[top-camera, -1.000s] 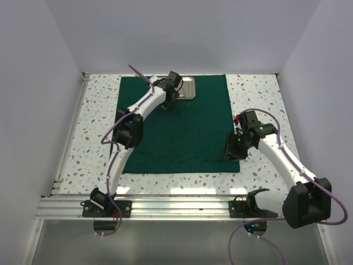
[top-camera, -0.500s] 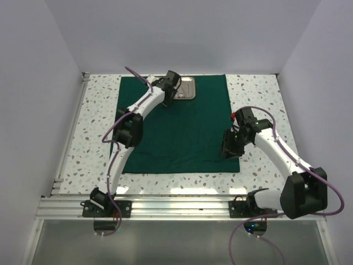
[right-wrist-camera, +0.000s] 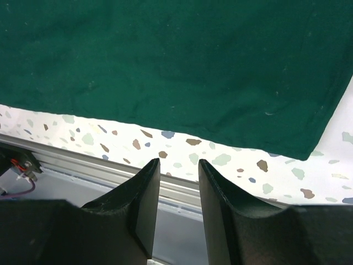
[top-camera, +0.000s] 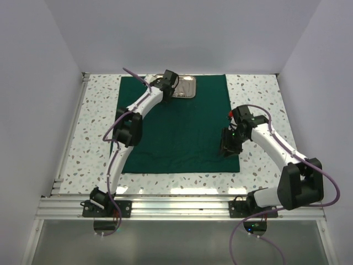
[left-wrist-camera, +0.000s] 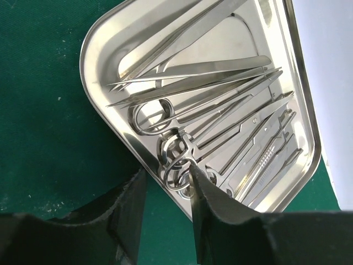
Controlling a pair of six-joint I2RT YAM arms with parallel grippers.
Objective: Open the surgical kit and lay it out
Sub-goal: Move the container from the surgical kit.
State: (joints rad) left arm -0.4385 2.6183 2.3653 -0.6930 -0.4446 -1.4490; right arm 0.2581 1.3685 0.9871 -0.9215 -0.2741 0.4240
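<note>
While my left claw (left-wrist-camera: 168,178) hangs narrow and empty over the near rim of the tray (left-wrist-camera: 87,58), beside the scissors (left-wrist-camera: 177,157), my right claw (right-wrist-camera: 179,164), equally narrow and empty, hovers above the cloth (right-wrist-camera: 176,61) at its near right corner. That tray sits at the far edge of the cloth.

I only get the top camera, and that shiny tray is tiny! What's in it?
Observer: The left wrist camera shows the steel tray holding many slim silver tools, like pointed tweezers and ring-handled scissors.
Kid: Is the left gripper grabbing one?
Observer: The left gripper is open, with ring handles showing between its fingers; I can't tell if it touches them.
Kid: What does the right one see?
Observer: The right gripper is open and empty, over the green cloth at its near right corner.
</note>
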